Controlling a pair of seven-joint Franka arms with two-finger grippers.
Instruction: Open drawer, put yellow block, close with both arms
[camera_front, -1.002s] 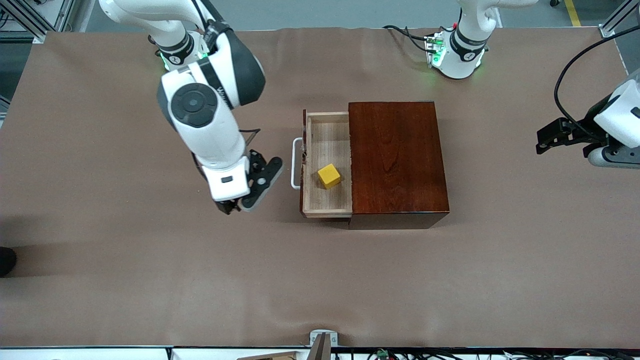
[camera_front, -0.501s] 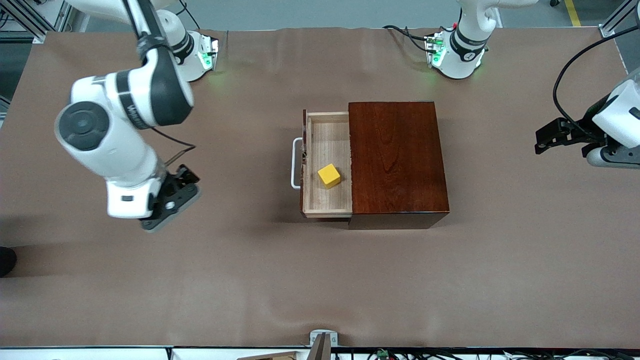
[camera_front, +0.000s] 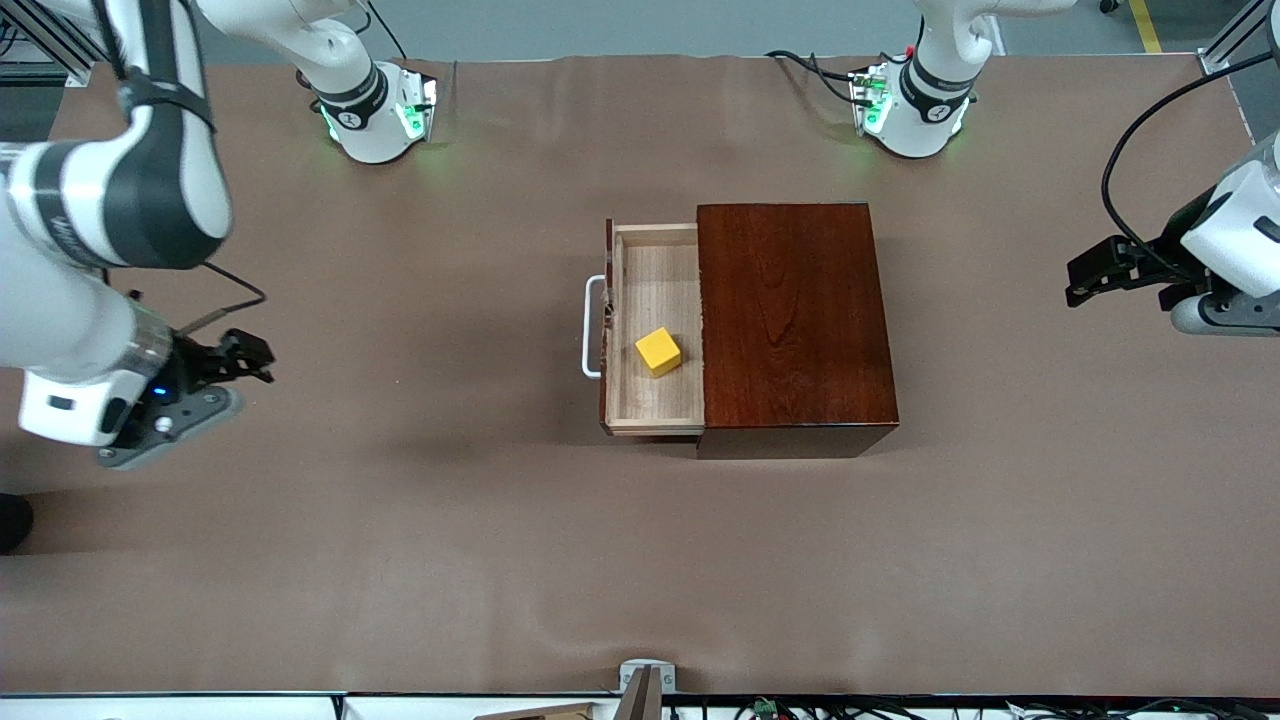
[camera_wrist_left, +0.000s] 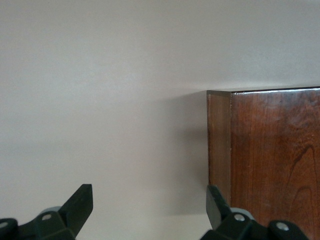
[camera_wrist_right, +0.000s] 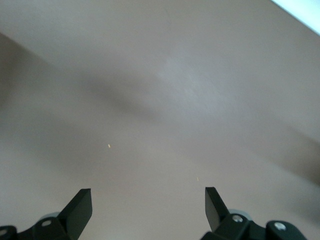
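Since 0.5 s ago the right gripper (camera_front: 235, 360) has swung away from the drawer (camera_front: 655, 330) toward the right arm's end of the bench (camera_front: 400, 550), now well apart from it; its jaws stand wide and hold nothing. Drawer is pulled out of the wooden box (camera_front: 795, 325), white handle (camera_front: 592, 327) untouched. Yellow block (camera_front: 658, 352) lies inside the drawer. Left gripper (camera_front: 1090, 275) waits over the left arm's end, jaws wide, empty.

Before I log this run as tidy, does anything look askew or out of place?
Nothing is spilled or damaged. The drawer stands open with the yellow block lying slightly turned inside. Both open claws, right and left, hang over the table ends, clear of the box.
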